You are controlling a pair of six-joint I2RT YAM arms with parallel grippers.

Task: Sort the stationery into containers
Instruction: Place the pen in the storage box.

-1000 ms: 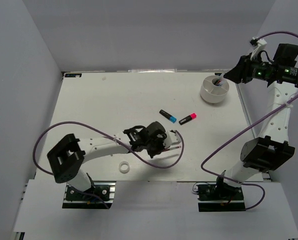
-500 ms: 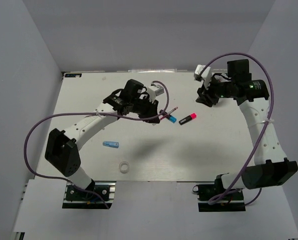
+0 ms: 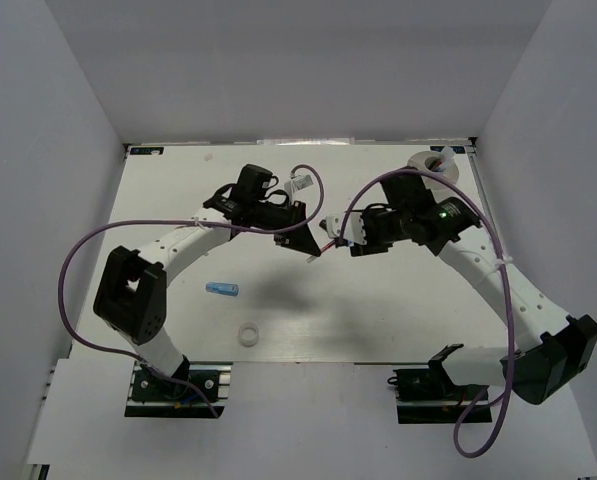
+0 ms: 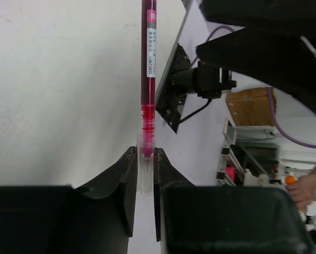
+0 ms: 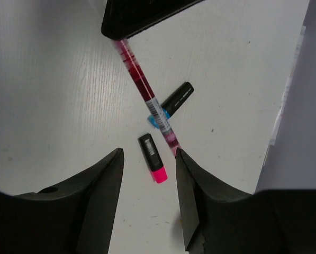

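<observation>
Red pen (image 4: 149, 63) | left jaws clamped, arm (image 3: 193, 238) outstretched | right jaws apart

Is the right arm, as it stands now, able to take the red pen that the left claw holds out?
Probably yes. The right claw is open and faces the free end of the red pen, which the left claw grips at the other end. Nothing stands between them.
</observation>
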